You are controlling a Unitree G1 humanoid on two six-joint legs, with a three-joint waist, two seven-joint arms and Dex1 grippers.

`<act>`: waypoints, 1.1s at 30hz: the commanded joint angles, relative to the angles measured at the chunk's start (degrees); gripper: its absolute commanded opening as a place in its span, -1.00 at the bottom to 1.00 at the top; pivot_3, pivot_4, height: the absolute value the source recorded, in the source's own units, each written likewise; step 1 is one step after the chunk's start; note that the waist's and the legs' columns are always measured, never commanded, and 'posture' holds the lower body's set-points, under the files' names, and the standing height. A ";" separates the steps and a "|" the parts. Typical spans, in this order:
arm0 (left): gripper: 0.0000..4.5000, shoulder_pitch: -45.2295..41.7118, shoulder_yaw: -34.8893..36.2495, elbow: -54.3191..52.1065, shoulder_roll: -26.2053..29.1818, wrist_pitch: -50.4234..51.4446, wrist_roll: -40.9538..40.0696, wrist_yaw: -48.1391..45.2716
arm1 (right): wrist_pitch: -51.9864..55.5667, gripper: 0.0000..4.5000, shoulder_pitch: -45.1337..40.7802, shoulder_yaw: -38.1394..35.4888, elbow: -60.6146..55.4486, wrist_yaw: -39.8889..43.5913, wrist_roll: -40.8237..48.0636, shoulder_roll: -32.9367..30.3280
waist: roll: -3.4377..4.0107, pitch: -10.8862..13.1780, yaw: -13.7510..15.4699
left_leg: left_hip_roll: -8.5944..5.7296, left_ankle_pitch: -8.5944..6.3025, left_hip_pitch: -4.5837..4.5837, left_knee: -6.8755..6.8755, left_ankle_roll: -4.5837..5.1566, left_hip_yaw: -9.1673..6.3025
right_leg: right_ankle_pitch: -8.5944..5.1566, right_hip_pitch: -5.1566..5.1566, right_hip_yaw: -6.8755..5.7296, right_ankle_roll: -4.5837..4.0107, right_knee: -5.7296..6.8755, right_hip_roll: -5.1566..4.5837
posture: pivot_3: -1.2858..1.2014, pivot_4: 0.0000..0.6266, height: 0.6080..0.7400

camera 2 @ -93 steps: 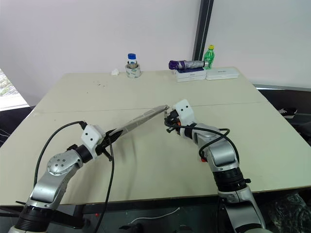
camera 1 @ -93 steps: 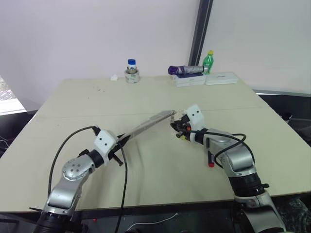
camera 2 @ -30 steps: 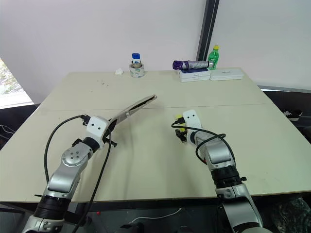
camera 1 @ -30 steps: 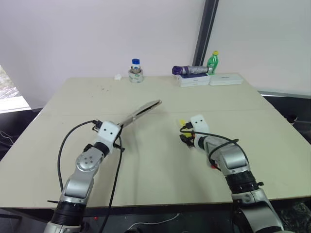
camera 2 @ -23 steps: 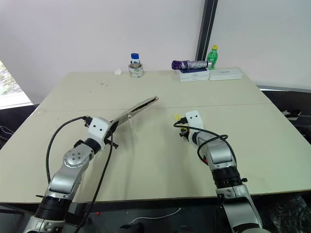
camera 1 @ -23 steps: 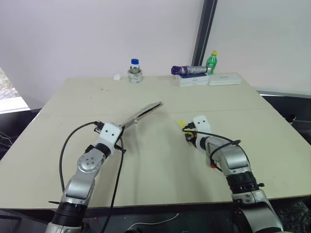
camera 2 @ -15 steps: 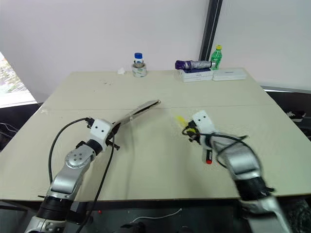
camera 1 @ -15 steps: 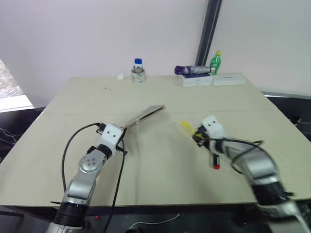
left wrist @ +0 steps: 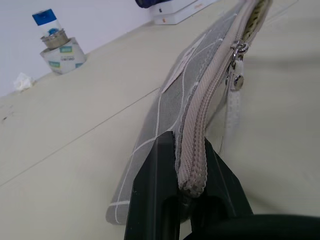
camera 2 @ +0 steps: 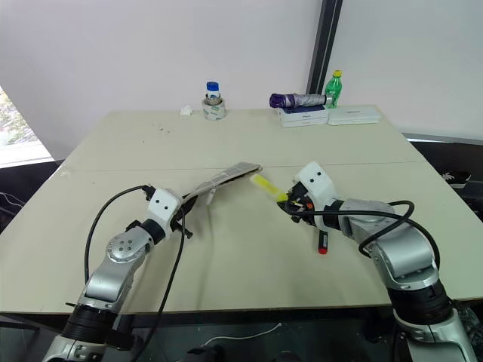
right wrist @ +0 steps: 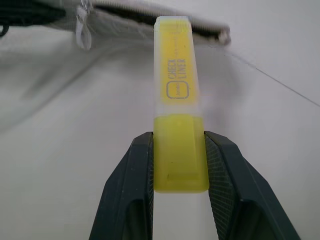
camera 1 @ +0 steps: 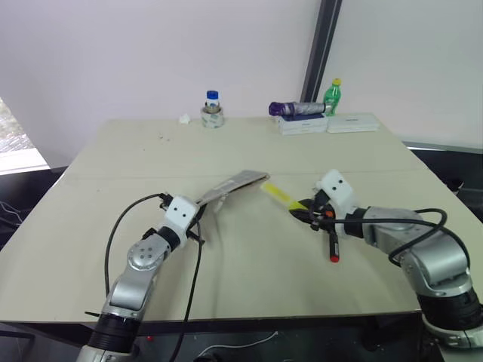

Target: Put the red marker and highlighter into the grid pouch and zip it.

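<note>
My left gripper (camera 1: 198, 220) is shut on the near end of the grid pouch (camera 1: 230, 187), holding it off the table with its zipper edge up; the pull tab (left wrist: 236, 80) dangles near the gripper. My right gripper (camera 1: 308, 213) is shut on the yellow highlighter (camera 1: 279, 194), which sticks out toward the pouch's far end, its tip a little short of the opening (right wrist: 150, 19). The red marker (camera 1: 333, 243) lies on the table just below the right gripper.
At the table's far edge stand a small blue-capped jar (camera 1: 210, 110), a purple folded umbrella (camera 1: 296, 109), a green bottle (camera 1: 333, 95) and flat white boxes (camera 1: 326, 123). A black cable (camera 1: 192, 279) hangs from my left arm.
My right gripper closed on the highlighter, lifted it off the table and swung it toward the pouch. The pouch's far end has shifted right, nearer the highlighter.
</note>
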 commanded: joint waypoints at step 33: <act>-1.00 2.33 -0.75 -6.26 -0.71 0.73 -0.78 -1.37 | -0.41 -0.62 -1.60 3.08 2.38 -0.36 -0.72 -0.08 | -0.01 0.01 -0.01 | 0.00 0.00 0.00 0.00 0.00 -0.01 | 0.00 -0.01 -0.01 0.00 0.00 0.01 | 0.03 -0.52 1.00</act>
